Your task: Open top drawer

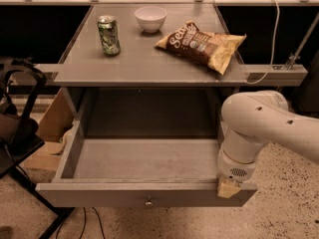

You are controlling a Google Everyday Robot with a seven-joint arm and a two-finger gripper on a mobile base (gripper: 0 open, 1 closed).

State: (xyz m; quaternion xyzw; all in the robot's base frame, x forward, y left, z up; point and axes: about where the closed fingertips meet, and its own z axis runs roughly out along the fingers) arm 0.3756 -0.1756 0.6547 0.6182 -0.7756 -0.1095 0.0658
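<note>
The top drawer (99, 194) stands pulled far out from under the grey counter, showing a shallow grey interior with nothing in it. Its small round metal knob (148, 202) sits at the centre of the front panel. My gripper (228, 188) hangs from the white arm (259, 128) at the right end of the drawer's front edge, touching or just over the rim. Only a tan pad shows at its tip.
On the grey counter (149, 68) stand a green can (108, 35), a white bowl (150, 18) and a chip bag (202, 45). A black chair (15, 133) and a cardboard box (52, 123) stand at the left. A white cable (273, 34) hangs at the right.
</note>
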